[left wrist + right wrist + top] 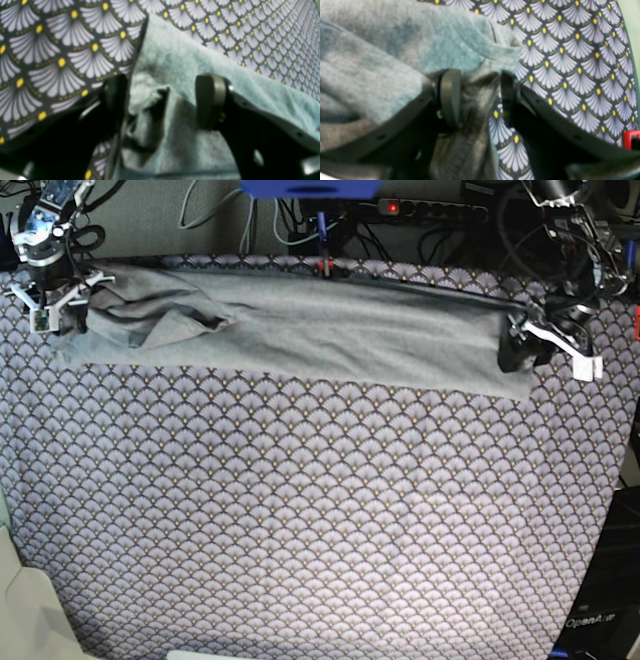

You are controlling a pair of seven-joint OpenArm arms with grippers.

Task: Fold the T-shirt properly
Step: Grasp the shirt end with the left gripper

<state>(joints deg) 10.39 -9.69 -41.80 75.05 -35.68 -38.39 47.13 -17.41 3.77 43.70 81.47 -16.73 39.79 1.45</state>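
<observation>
The light grey T-shirt [320, 325] lies stretched in a long band across the far part of the table, with a crumpled fold near its left end. My left gripper [525, 345] is at the shirt's right end. In the left wrist view it [163, 100] stands open, with a bunched ridge of the T-shirt [180, 62] between its fingers. My right gripper [50, 305] is at the shirt's left end. In the right wrist view it [480, 95] stands open astride a fold of the T-shirt [395, 50], with a gap beside one finger.
A fan-scale patterned cloth [300, 510] covers the whole table. Cables and a power strip [430, 210] run along the back edge behind the shirt. A small red object [631, 138] shows at the edge of the right wrist view.
</observation>
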